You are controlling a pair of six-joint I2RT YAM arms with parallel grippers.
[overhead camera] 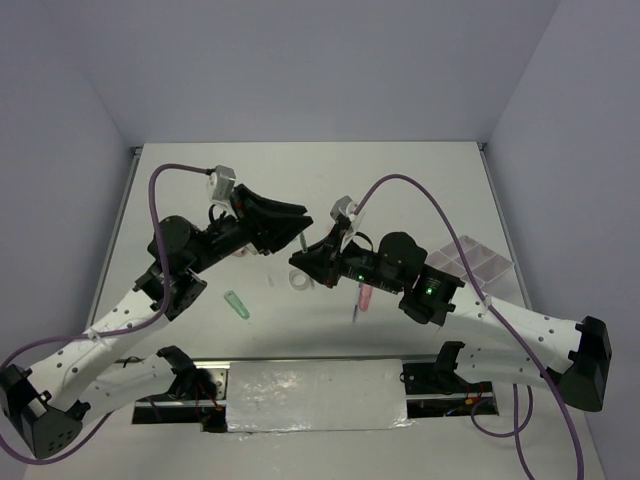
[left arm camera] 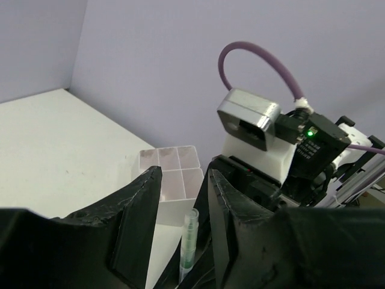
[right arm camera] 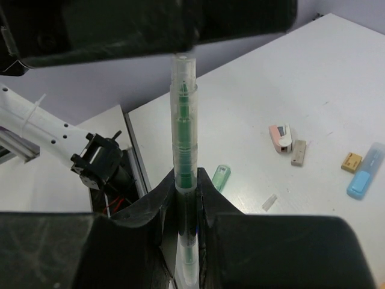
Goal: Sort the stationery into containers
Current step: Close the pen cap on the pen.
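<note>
My right gripper (right arm camera: pixel 187 180) is shut on a clear pen with green ink (right arm camera: pixel 183 120), which sticks out of the jaws toward my left gripper. My left gripper (left arm camera: pixel 183 174) is open; the pen's free end (left arm camera: pixel 189 238) lies between its fingers without clear contact. In the top view the two grippers, left (overhead camera: pixel 295 215) and right (overhead camera: pixel 300 262), meet over the table's middle with the pen (overhead camera: pixel 303 243) between them. The white divided tray (overhead camera: pixel 470 262) stands to the right, also in the left wrist view (left arm camera: pixel 171 158).
A green marker (overhead camera: pixel 237 303), a pink marker (overhead camera: pixel 365 295) and a clear tape ring (overhead camera: pixel 300 283) lie on the table. The right wrist view shows the green marker (right arm camera: pixel 221 177), a pink-white stapler (right arm camera: pixel 280 137), a tan eraser (right arm camera: pixel 298 152), an orange eraser (right arm camera: pixel 351 161) and a blue marker (right arm camera: pixel 366 179).
</note>
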